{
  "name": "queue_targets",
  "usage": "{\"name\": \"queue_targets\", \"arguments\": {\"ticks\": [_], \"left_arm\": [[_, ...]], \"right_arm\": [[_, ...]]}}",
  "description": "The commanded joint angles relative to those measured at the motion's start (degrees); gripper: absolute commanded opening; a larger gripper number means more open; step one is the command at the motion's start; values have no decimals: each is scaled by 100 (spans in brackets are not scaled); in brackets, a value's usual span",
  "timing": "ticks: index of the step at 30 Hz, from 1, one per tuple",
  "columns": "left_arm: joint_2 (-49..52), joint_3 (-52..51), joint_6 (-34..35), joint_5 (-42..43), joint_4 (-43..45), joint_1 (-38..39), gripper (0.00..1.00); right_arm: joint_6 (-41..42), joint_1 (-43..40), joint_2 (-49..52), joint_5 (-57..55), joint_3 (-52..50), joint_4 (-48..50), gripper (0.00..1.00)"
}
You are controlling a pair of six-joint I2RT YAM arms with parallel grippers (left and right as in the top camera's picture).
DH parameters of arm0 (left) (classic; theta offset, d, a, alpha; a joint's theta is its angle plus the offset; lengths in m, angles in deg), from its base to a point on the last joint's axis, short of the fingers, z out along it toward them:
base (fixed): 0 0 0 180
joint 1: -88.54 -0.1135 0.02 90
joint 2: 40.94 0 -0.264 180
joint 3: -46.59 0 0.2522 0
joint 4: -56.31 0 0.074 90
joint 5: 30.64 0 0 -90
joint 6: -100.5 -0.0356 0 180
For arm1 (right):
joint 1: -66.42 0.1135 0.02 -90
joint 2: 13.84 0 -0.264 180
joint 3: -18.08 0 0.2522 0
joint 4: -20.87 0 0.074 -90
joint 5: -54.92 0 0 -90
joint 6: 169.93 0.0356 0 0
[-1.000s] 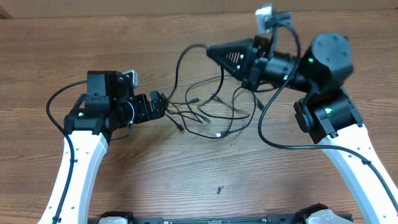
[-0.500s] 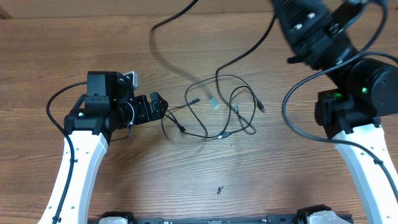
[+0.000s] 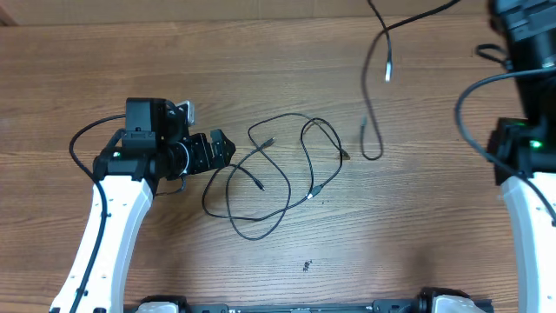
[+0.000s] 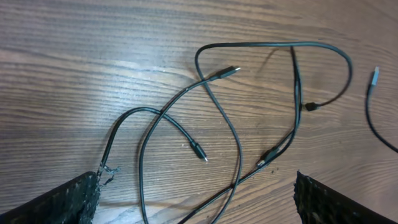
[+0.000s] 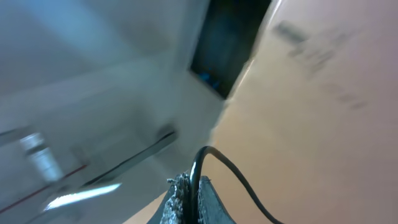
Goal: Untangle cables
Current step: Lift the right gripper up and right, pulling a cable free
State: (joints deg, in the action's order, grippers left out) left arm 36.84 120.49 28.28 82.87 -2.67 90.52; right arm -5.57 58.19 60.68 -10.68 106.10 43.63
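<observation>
At the left gripper (image 4: 196, 186) the jaws are spread wide with nothing between them, well above the wood worktop (image 3: 347, 248). Only its two dark finger pads (image 4: 62, 202) show, in the bottom corners of the wrist view. Right in front, reaching back between the spread fingers, the tangled cables (image 4: 203, 81) lie flat on the worktop. Nearest, strands run in toward the gap between the pads. A short way ahead a dark plug (image 4: 198, 151) lies inside a loop. Further ahead the strands cross one another, and a silver-tipped plug (image 4: 231, 71) points away to the right. Beyond that a long loop closes off the far side of the tangle, with two more small plugs on its right flank. Farthest right of this gripper, apart from the tangle, sits the lower end of the single cable (image 3: 373, 157), silver-tipped. No strand visibly joins it to the tangle. The right gripper (image 5: 189, 196) is outside the overhead view, and its own wrist view is badly blurred. Its jaws are pinched closed on the single cable, which comes up from between the fingertips and arcs off to the right. From overhead that cable drops in from the top edge, well clear of the right arm (image 3: 526, 165). It ends in a small loop near the tangle's right side, not touching it. Whether the loop rests on the worktop I cannot tell.
</observation>
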Motion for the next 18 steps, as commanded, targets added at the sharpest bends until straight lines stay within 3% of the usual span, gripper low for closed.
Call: {"name": "queue_targets", "arguments": {"ticks": [1,7,18], "left_arm": [[116,33,-107,-11,17,-7,100],[131,33,-109,-15,2,-9,99],[131,33,-109,-15,4,-9,99]], "right_arm": [[13,-542,-79,-28,83,-472,4],[-505,-1281,-42,269,81,-1814,4],[-531,-1296,72,1209,81,-1746,4]]}}
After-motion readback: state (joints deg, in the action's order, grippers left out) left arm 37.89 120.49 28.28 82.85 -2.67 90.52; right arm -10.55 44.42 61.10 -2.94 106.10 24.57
